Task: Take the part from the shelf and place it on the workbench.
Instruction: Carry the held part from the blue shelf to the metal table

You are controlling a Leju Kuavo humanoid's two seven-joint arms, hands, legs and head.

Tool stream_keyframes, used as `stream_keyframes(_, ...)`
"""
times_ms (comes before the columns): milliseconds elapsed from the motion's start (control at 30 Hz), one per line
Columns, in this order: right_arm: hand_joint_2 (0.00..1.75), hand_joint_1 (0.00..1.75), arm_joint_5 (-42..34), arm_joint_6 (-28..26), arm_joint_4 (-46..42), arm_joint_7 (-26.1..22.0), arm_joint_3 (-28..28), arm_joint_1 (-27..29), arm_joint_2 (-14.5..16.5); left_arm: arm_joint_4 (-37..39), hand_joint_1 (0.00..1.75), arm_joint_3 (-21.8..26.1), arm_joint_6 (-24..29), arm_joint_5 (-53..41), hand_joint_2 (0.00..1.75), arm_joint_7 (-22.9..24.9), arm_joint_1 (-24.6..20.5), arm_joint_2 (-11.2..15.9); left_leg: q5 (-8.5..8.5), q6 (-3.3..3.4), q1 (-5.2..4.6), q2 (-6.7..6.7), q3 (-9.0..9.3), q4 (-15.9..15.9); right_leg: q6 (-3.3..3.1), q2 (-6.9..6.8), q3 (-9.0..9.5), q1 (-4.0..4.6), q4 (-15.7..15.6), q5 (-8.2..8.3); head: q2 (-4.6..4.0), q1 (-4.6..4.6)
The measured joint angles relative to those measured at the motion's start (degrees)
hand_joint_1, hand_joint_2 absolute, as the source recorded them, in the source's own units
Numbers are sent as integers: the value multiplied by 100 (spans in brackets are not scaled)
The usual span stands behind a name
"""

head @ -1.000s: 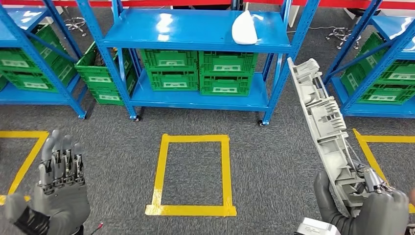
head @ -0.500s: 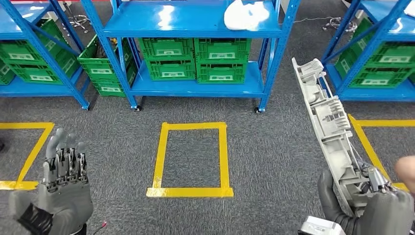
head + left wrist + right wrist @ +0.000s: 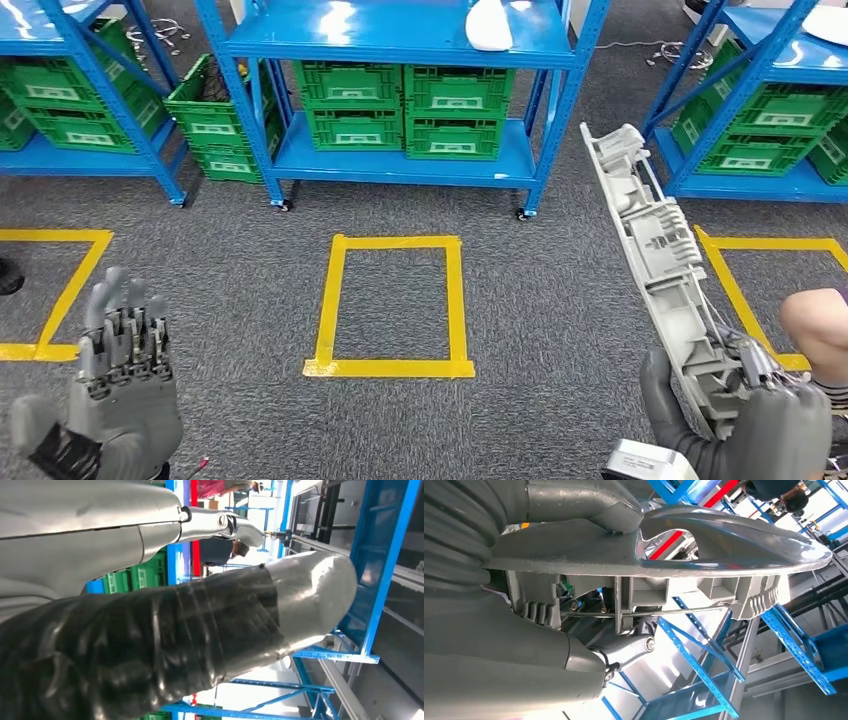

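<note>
My right hand (image 3: 760, 425) grips the lower end of a long grey plastic part (image 3: 660, 255), which stands tilted upward over the carpet at the right. In the right wrist view the same part (image 3: 704, 575) runs out from my right hand (image 3: 499, 630), its ribbed inner side and a thin metal rod showing. My left hand (image 3: 120, 385) is raised at the lower left, fingers straight and close together, holding nothing. In the left wrist view the left hand (image 3: 165, 630) has a dark thumb with a grey tip. A white part (image 3: 488, 24) lies on the blue shelf (image 3: 380, 35) ahead.
Blue shelf racks with green crates (image 3: 405, 105) stand across the far side. A yellow tape rectangle (image 3: 392, 305) marks the grey carpet in the middle, with more tape boxes at both sides. A person's knee (image 3: 815, 325) is at the right edge.
The whole view has shifted, so the camera moved: shelves and tape box sit differently in the picture. A person's knee has come further in at the right. Both hands keep their poses.
</note>
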Motion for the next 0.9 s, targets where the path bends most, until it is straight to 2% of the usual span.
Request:
stream_keyframes(33,175,175,-3,0,0,0,-1,2,-1,1,0,-3,0,0,0,4,2,-2,28,7,-14,5,-52,22,6,1,-55,1,300,-149,0,25)
stream_keyframes(67,175,175,-8,1,1,0,-1,4,-3,2,0,-6,2,0,0,7,2,-5,51,10,-26,7,-107,56,4,1,-25,3,429,-201,-1,39)
stream_keyframes(100,175,175,-14,1,1,0,-1,5,-5,2,0,-9,4,0,0,10,2,-8,65,8,-37,6,-161,96,-6,1,105,6,340,-155,-1,50)
stream_keyframes(200,175,175,-36,0,-2,0,-1,8,-9,1,0,-13,10,-3,0,17,-2,-16,79,-11,-64,7,-260,239,-101,3,795,40,-684,116,0,84)
stream_keyframes(233,175,175,-40,1,-5,-1,-2,10,-13,1,0,-14,11,-4,0,20,-3,-18,93,-36,-69,12,-303,283,-136,1,926,57,-920,146,0,90)
stream_keyframes(267,175,175,-42,1,-9,-3,-2,13,-16,0,0,-15,14,-4,0,24,-4,-19,106,-60,-74,17,-359,323,-163,-1,968,70,-1037,141,-1,92)
stream_keyframes(367,175,175,-49,2,-15,-10,-6,27,-25,-1,0,-20,21,-10,0,42,-7,-20,131,-93,-63,23,-448,371,-163,-2,938,82,-1093,189,-1,79)
stream_keyframes(433,175,175,-54,2,-18,-14,-10,26,-26,-3,0,-24,23,-17,0,50,-9,-19,155,-49,-67,21,-458,319,-127,-7,958,71,-1151,222,1,61)
stream_keyframes(500,175,175,-57,3,-32,-19,-20,31,-31,-10,0,-28,25,-19,0,52,-11,-19,284,11,-29,23,-331,58,-91,-4,968,68,-1202,234,0,20)
stream_keyframes(567,175,175,-58,3,-45,-20,-35,40,-37,-15,0,-31,25,-20,0,53,-17,-21,441,26,34,30,-171,-217,-48,15,832,60,-933,65,-1,6)
stream_keyframes(633,175,175,-59,2,-45,-20,-48,41,-40,-13,0,-32,25,-20,0,60,-16,-21,505,-3,71,30,-168,-277,33,25,536,4,-308,-223,-1,41)
stream_keyframes(667,175,175,-61,3,-45,-20,-55,42,-40,-10,0,-36,25,-20,0,63,-13,-21,514,-37,99,28,-193,-262,83,25,416,-37,-57,-299,-1,50)
stream_keyframes(700,175,175,-64,3,-45,-20,-60,44,-40,-8,0,-40,26,-20,0,66,-10,-21,512,-80,138,22,-227,-223,142,23,378,-85,23,-279,-1,63)
stream_keyframes(733,175,175,-68,4,-45,-20,-66,46,-40,-7,0,-44,27,-20,0,67,-10,-21,499,-136,187,14,-269,-159,210,21,440,-137,-99,-166,0,72)
stream_keyframes(767,175,175,-71,4,-45,-20,-70,47,-40,-5,0,-46,27,-21,0,68,-10,-21,466,-206,243,3,-325,-61,288,18,587,-197,-403,4,-1,85)
stream_keyframes(800,175,175,-73,4,-44,-20,-74,47,-38,-4,0,-47,28,-24,0,68,-10,-21,422,-289,286,-7,-394,55,369,37,723,-237,-693,101,-1,109)
stream_keyframes(833,175,175,-75,4,-49,-20,-79,49,-38,-4,0,-48,29,-26,0,70,-11,-21,370,-372,312,-20,-475,192,381,67,831,-259,-906,158,-1,156)
stream_keyframes(867,175,175,-78,4,-52,-21,-85,50,-39,-4,0,-51,30,-29,0,72,-11,-22,342,-444,320,-32,-549,300,339,96,869,-263,-988,158,-1,182)
stream_keyframes(900,175,175,-81,5,-56,-23,-89,50,-39,-4,0,-55,31,-32,0,73,-10,-22,337,-499,313,-44,-606,367,262,125,840,-246,-941,118,-1,184)
